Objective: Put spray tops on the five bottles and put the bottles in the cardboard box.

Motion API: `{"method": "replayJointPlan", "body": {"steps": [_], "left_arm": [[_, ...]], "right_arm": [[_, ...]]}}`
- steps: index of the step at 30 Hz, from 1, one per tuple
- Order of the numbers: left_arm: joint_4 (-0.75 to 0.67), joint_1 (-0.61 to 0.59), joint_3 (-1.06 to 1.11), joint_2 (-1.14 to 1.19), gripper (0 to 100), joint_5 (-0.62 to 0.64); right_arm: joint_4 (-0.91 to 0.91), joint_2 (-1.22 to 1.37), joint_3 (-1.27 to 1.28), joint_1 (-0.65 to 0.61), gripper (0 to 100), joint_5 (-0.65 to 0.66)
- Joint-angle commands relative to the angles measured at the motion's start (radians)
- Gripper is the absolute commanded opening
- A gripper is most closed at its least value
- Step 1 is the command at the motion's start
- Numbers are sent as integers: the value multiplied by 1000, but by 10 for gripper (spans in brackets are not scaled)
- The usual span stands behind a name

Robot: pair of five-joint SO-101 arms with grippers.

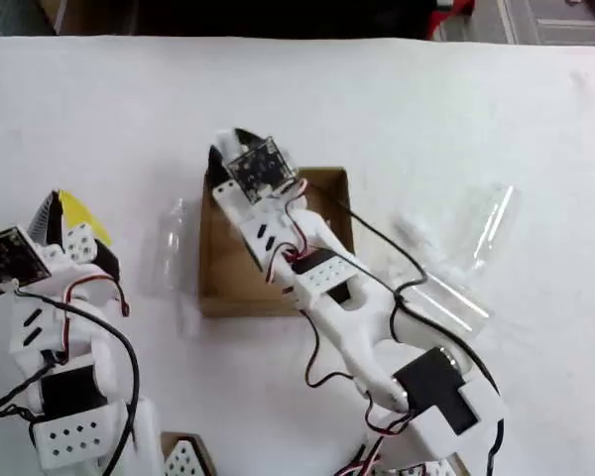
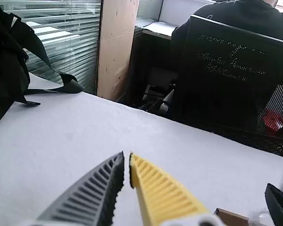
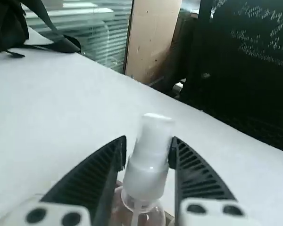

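My right gripper [image 3: 148,146] is shut on the white spray top [image 3: 148,155] of a clear bottle, with a black finger on either side. From above, that gripper [image 1: 236,149] hangs over the far left corner of the cardboard box [image 1: 327,183]. My left gripper [image 2: 126,162] is shut and holds nothing, its grey and yellow fingertips [image 2: 141,172] touching. It sits at the table's left [image 1: 61,208], apart from the box. One clear bottle [image 1: 169,248] lies just left of the box. Others [image 1: 476,228] lie to its right.
The right arm stretches across the box from the near right, with cables along it. A dark bag [image 2: 9,61] rests on the table's far left corner. A black mesh chair [image 2: 236,70] stands beyond the far edge. The white table surface [image 1: 426,109] lies open behind the box.
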Motion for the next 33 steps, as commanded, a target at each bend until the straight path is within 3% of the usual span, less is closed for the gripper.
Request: {"method": "replayJointPlan", "body": {"steps": [1,9,25,33], "left_arm": [[-29,12,-8,-13,24,-9],[-29,12,-8,-13,24,-9],[-29,24,-8,-13,24,-11],[5,130,-2,-8,143,-104]], "right_arm": [[2,-53,26,-7,139,-3],[2,-254,144,-39,141,-3],[5,-321,140,-38,141,-3],[277,-674,137,-35,142,-11]]}}
